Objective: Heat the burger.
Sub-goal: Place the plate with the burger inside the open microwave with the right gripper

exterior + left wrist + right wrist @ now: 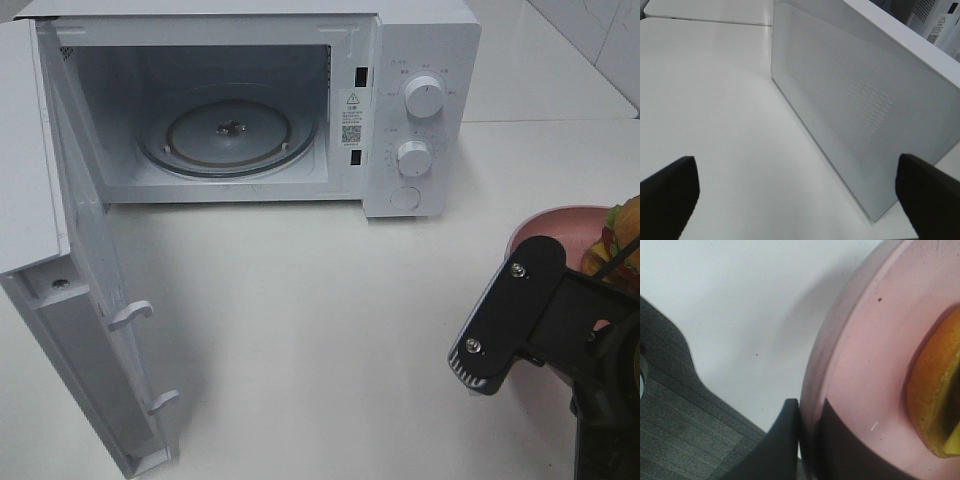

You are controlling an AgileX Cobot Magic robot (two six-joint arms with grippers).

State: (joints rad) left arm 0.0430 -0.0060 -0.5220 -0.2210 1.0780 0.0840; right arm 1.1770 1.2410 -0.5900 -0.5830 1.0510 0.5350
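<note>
The burger (622,238) sits on the pink plate (548,225), above the worktop (300,290) in front of the microwave (425,50), past its dial side. My right jaws pinch the plate's rim. My left jaws gape wide beside the microwave's open door (80,300).

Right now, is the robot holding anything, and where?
The right fingers grip the pink plate by its rim, one inside and one outside. The left fingers are open, holding nothing.
</note>
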